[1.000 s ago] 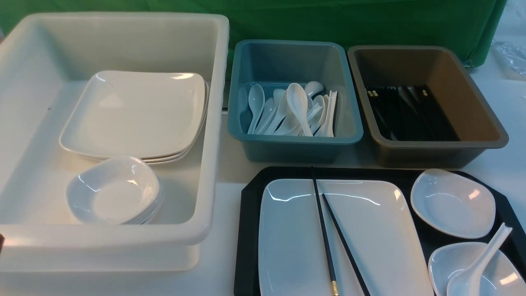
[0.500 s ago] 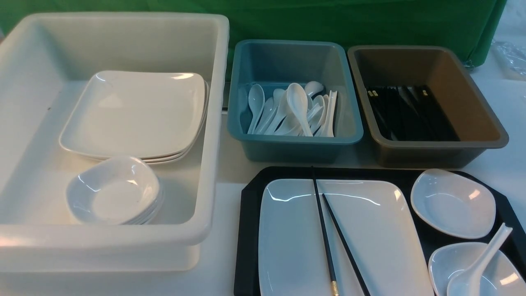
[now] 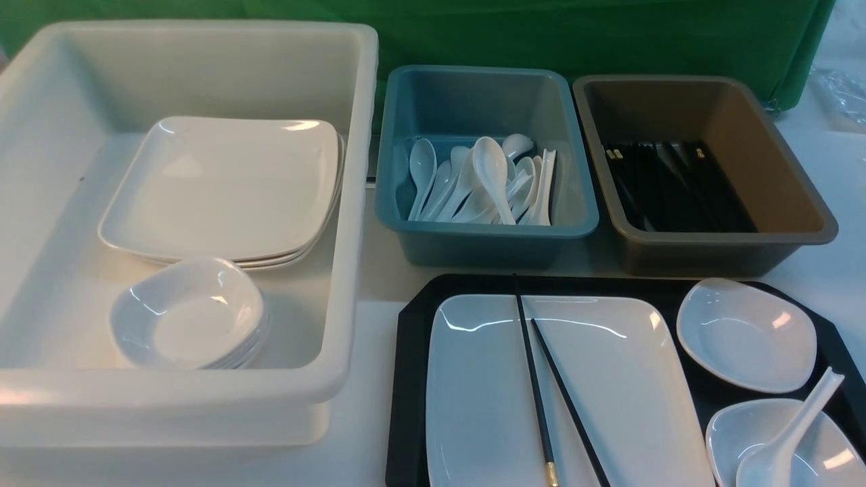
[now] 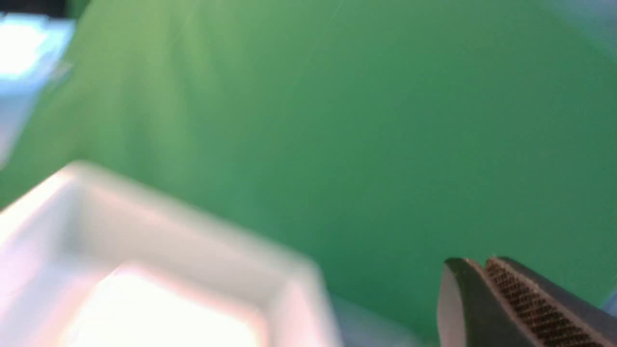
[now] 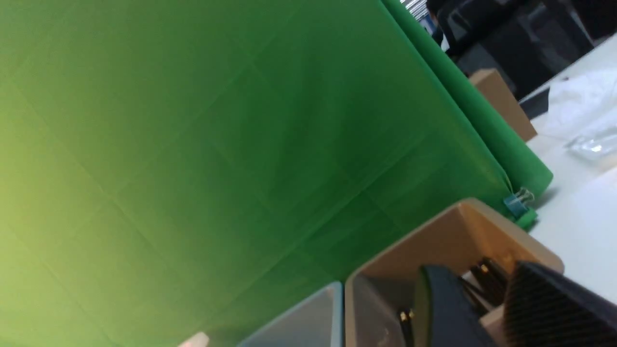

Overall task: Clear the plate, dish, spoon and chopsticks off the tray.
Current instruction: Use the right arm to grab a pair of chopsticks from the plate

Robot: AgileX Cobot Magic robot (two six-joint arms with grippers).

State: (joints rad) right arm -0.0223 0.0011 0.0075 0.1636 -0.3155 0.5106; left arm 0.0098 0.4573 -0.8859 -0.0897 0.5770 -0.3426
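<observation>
The black tray (image 3: pixel 409 379) lies at the front right of the table. On it the large white plate (image 3: pixel 609 406) carries the two black chopsticks (image 3: pixel 534 385), which lie across it. A small white dish (image 3: pixel 744 335) sits at the tray's far right. A second dish (image 3: pixel 832 453) nearer me holds the white spoon (image 3: pixel 785 439). Neither gripper shows in the front view. In the blurred left wrist view my left gripper (image 4: pixel 482 262) is shut with nothing between its tips, near the white tub (image 4: pixel 144 226). My right gripper (image 5: pixel 477 289) is open and empty, in front of the brown tub (image 5: pixel 434 241).
The big white tub (image 3: pixel 352 203) on the left holds stacked plates (image 3: pixel 223 182) and small dishes (image 3: pixel 189 314). A blue tub (image 3: pixel 385 169) behind the tray holds several spoons. The brown tub (image 3: pixel 798 196) beside it holds several black chopsticks. Green cloth (image 3: pixel 541 34) hangs behind.
A dark bit at the front view's far left edge has gone out of view. Nothing on the tray or in the tubs has moved.
</observation>
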